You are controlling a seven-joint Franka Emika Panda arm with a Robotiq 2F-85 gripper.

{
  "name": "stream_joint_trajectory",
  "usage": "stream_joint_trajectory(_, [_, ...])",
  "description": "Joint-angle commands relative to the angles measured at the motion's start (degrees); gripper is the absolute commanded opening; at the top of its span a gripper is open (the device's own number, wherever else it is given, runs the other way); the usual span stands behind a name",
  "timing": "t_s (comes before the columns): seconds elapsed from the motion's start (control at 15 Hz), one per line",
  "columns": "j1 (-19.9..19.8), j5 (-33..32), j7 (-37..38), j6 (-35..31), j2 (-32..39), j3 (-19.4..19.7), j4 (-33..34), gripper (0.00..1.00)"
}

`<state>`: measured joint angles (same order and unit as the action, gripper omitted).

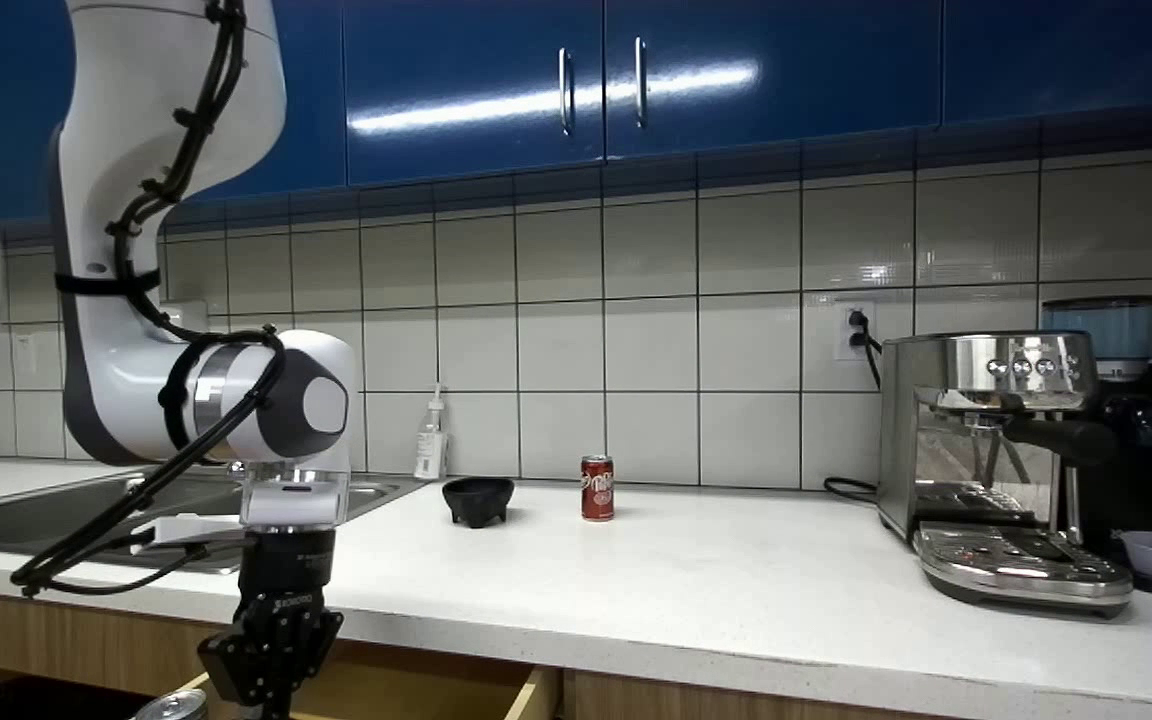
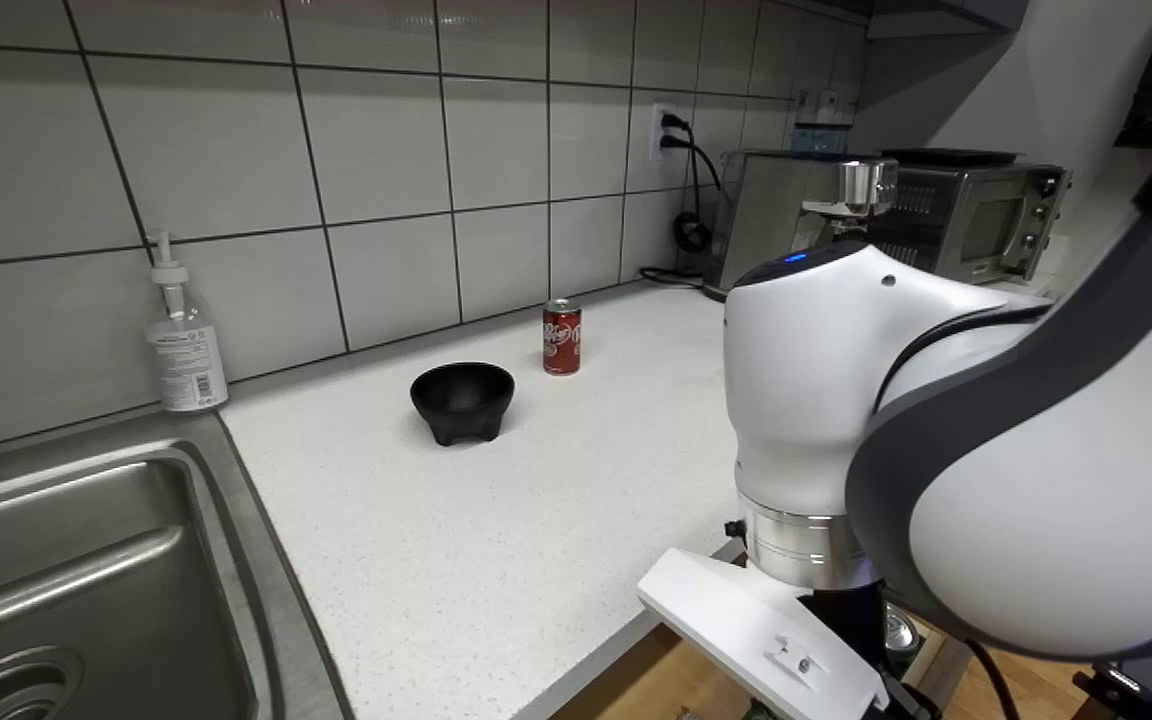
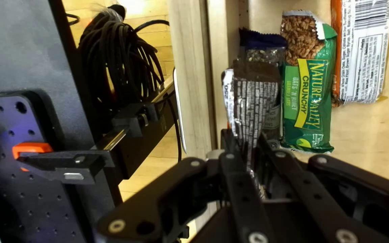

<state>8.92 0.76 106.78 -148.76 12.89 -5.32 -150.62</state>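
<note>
Claw [image 3: 247,148]: Black, jointed and drawn in tight, it grips one end of a brown-wrapped bar [image 3: 257,104].
Brown-wrapped bar: Held in or just above the drawer [image 3: 360,141], just beside its wooden wall, pinched across the narrow side, likely because the thin edge suits the grip. Creased foil, silvery along one border, carries dense small print; whether it touches the clear packet [image 3: 265,50] behind cannot be told.
Green granola packet [image 3: 311,87]: Lies flat between the clear packet and an orange-and-white packet [image 3: 363,50], the long shapes lined up, apparently to save room. Its glossy film pictures brown clusters.
Bench [image 1: 736,590]: White and finely speckled, its front edge runs above the pulled-out wooden drawer.
Black bowl [image 1: 477,498]: Matte, round and stub-footed, it stands toward the bench's back edge.
Red can [image 1: 597,490]: A glossy upright cylinder nearer that back edge, perhaps set there to spare it from the robot arm [image 1: 126,380].
Pump bottle [image 2: 188,360]: Clear with a white label, standing by the back corner of the steel sink [image 2: 276,610], presumably for handwashing.
Espresso machine [image 1: 966,368]: Boxy polished metal, toward the bench end away from the sink, near the wall outlet [image 1: 844,348], probably for power.
</note>
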Motion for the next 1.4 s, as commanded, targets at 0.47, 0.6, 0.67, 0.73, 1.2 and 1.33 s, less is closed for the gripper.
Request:
stream_joint_trajectory(0.47, [1.38,1.42,0.03,-0.21,1.71,1.23,2.38,0.62])
stream_joint_trajectory(0.6, [1.37,1.57,-0.18,-0.25,1.04,1.23,2.12,0.77])
stream_joint_trajectory(0.67, [1.54,1.21,-0.11,0.1,0.46,1.29,1.95,0.85])
stream_joint_trajectory(0.73, [1.57,1.24,-0.25,0.35,-0.08,1.19,1.72,0.92])
stream_joint_trajectory(1.2, [2.28,1.75,-2.29,2.18,-4.68,-0.11,-0.02,1.0])
stream_joint_trajectory(1.33, [2.4,1.64,-2.41,2.49,-6.56,-0.32,-1.0,1.0])
